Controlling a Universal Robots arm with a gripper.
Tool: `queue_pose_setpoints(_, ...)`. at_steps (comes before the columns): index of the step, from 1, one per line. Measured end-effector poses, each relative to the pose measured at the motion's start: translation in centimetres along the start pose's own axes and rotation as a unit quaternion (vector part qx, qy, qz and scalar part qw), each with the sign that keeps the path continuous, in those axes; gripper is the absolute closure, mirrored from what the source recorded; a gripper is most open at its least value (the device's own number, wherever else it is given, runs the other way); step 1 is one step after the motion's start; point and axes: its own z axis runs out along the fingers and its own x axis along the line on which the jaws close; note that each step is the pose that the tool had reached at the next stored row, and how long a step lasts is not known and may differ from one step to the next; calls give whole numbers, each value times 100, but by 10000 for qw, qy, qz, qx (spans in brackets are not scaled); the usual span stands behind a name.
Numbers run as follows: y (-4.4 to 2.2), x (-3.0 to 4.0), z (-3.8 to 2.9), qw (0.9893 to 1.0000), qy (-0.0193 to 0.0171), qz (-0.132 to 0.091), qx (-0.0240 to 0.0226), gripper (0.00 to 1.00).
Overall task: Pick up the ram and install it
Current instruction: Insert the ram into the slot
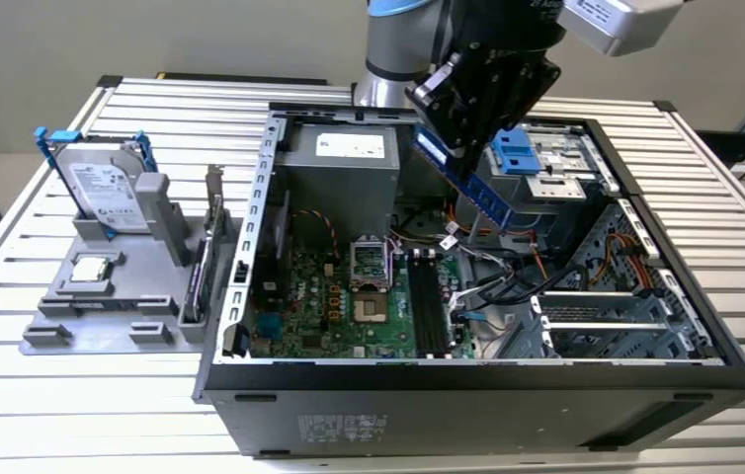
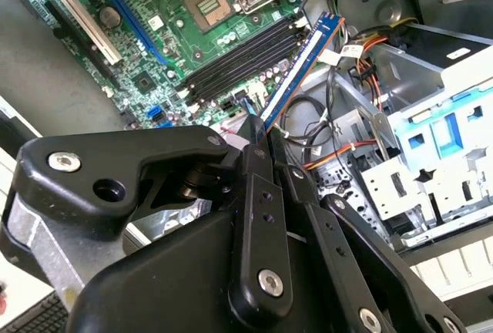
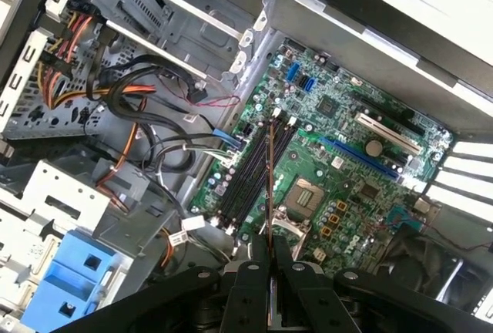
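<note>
My gripper hangs over the open computer case, shut on the ram. The ram is a long blue-green stick that slants down from the fingers toward the motherboard. It stays in the air above the long black memory slots, apart from them. In the second wrist view the ram reaches out past the fingertips beside the slots. The first wrist view shows the ram edge-on, running along the slots, with the gripper clamped on its near end.
Bundles of cables lie beside the slots. A blue drive caddy and the power supply sit at the case's far end. On the exterior view's left, a grey holder carries a hard drive and a bracketed card.
</note>
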Motion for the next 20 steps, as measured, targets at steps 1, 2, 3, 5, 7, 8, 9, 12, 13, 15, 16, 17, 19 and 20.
queue_pose_setpoints(1, 0, 0, 0, 10000, 0, 19, 0, 100)
queue_pose_setpoints(2, 0, 0, 0, 10000, 1, 39, 0, 100)
queue_pose_setpoints(3, 0, 0, 0, 10000, 1, 57, 0, 100)
queue_pose_setpoints(5, 0, -1, 0, 10000, 1, 94, 1, 100)
queue_pose_setpoints(7, 0, -1, 0, 9999, 2, 132, 1, 100)
queue_pose_setpoints(8, -1, -1, 0, 9999, 2, 150, 1, 100)
queue_pose_setpoints(9, -1, -1, 0, 9999, 2, 169, 1, 100)
queue_pose_setpoints(12, -1, -1, 0, 9998, 3, 223, 2, 100)
queue_pose_setpoints(13, -1, -1, 0, 9997, 3, 241, 2, 100)
queue_pose_setpoints(15, -1, -2, 0, 9996, 3, 276, 2, 100)
queue_pose_setpoints(16, -1, -2, 0, 9996, 4, 293, 3, 100)
queue_pose_setpoints(17, -1, -2, 0, 9995, 4, 310, 2, 100)
queue_pose_setpoints(19, -1, -2, 0, 9994, 4, 344, 3, 100)
queue_pose_setpoints(20, -1, -2, 0, 9993, 4, 361, 3, 100)
